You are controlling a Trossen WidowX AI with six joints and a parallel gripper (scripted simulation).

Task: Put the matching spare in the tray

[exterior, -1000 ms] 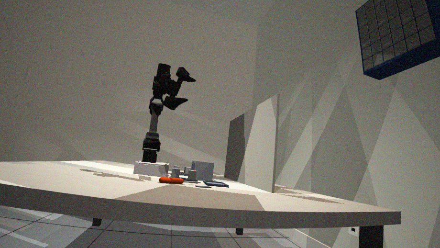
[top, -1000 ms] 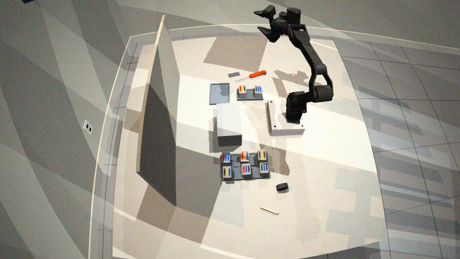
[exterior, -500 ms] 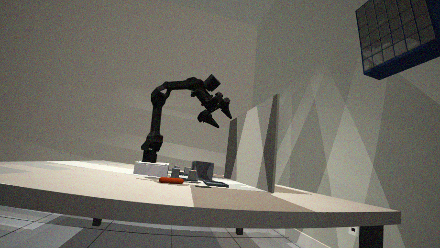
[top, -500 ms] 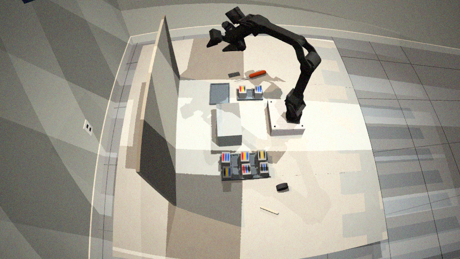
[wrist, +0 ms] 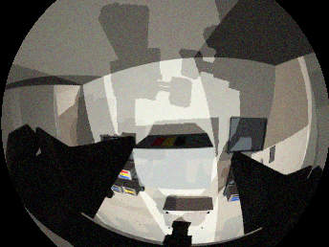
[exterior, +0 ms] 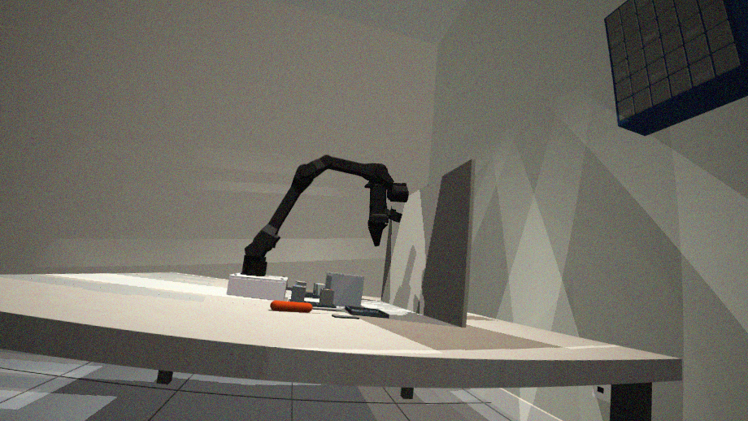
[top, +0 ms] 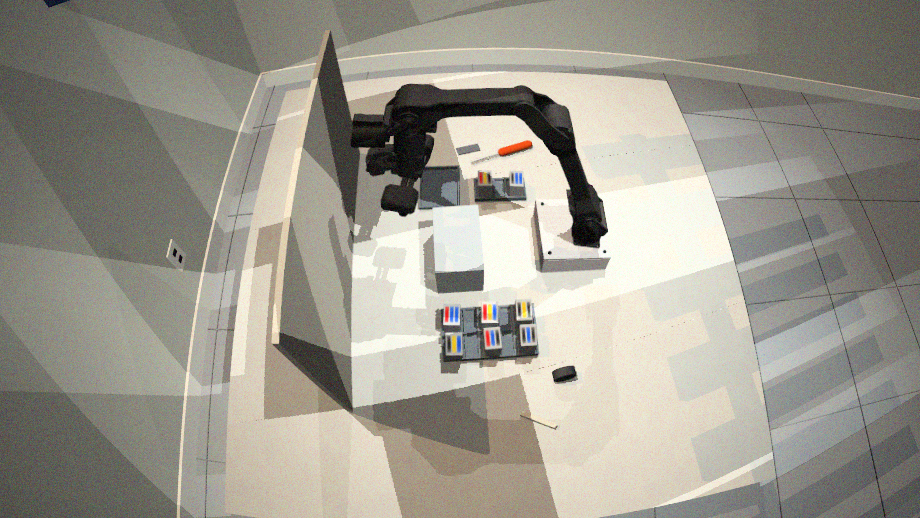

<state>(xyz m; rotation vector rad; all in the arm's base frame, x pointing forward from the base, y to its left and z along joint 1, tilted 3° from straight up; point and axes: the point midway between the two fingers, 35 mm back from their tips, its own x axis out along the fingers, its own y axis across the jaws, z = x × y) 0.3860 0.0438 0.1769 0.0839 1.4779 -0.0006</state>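
While your gripper [top: 405, 151] [exterior: 376, 245] [wrist: 186, 150] is hovering wide open, the mounted unit [top: 457, 238] [exterior: 344, 288] [wrist: 173, 168] is standing lower, baseward; its long axis is paralleling your finger gap.

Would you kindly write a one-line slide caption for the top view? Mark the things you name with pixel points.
Black robot arm [top: 479, 101] reaching over a table, its open gripper [top: 386, 180] near a dark empty tray [top: 439, 168].

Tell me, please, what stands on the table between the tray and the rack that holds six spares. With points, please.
The pale gray mounted unit [top: 457, 238] [exterior: 348, 288] [wrist: 172, 168] stands between them, as the top view shows.
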